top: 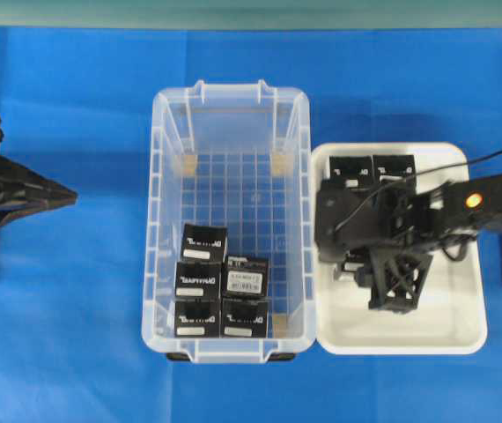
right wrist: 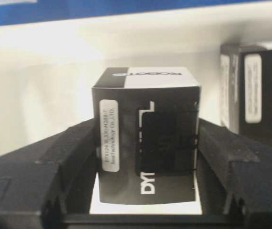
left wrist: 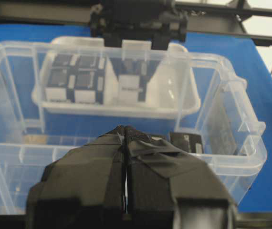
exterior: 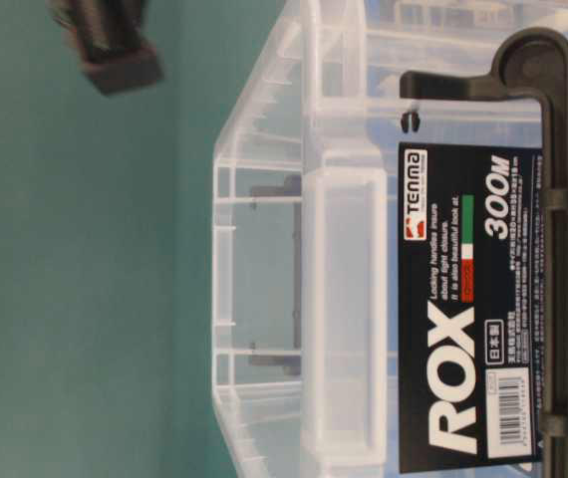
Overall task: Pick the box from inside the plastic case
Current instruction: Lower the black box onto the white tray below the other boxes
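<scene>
The right tool (right wrist: 148, 157) grips one box (right wrist: 145, 138) between its fingers down inside the white tray (top: 462, 335), beside boxes already there, while five remain in the plastic case (top: 167, 220) and the left tool (left wrist: 125, 143) waits closed and empty.

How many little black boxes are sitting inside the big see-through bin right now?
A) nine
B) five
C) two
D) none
B: the overhead view shows five black boxes bunched at the near end of the see-through bin, while the right gripper holds another box over the white tray.
</scene>
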{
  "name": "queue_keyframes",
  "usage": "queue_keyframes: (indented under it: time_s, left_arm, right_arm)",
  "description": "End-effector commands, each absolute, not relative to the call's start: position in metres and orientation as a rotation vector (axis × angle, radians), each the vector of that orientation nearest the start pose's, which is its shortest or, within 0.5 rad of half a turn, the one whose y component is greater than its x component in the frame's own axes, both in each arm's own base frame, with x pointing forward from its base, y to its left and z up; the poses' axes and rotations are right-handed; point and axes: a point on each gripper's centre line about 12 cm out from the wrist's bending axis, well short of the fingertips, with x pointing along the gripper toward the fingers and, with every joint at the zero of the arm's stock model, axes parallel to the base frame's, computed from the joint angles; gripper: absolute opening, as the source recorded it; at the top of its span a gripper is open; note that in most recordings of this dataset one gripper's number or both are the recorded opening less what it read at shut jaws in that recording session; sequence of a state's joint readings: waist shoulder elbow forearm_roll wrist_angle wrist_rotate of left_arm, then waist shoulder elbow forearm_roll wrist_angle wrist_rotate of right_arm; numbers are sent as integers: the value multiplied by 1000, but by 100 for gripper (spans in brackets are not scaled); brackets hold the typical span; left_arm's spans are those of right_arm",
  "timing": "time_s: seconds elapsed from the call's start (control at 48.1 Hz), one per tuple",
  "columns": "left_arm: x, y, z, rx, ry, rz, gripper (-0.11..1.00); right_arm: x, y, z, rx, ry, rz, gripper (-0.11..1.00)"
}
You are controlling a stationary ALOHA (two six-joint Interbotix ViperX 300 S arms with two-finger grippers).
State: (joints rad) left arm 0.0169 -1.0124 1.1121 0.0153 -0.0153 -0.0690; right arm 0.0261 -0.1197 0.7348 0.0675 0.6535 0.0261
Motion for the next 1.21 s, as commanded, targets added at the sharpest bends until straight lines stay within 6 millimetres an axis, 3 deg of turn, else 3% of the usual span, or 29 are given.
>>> queue_keyframes:
  time_s: [0.0,0.25,1.186]
  left_arm:
    - [196,4,309,-53,56,20,-5]
    - [196,4,309,-53,55,19,-5]
    - [196,4,309,-54,55,20,-5]
  right_arm:
    - [310,11,140,63,1275,6,59]
    - [318,3,137,50,1221,-7,59]
    - [318,3,135,49,1235,-7,60]
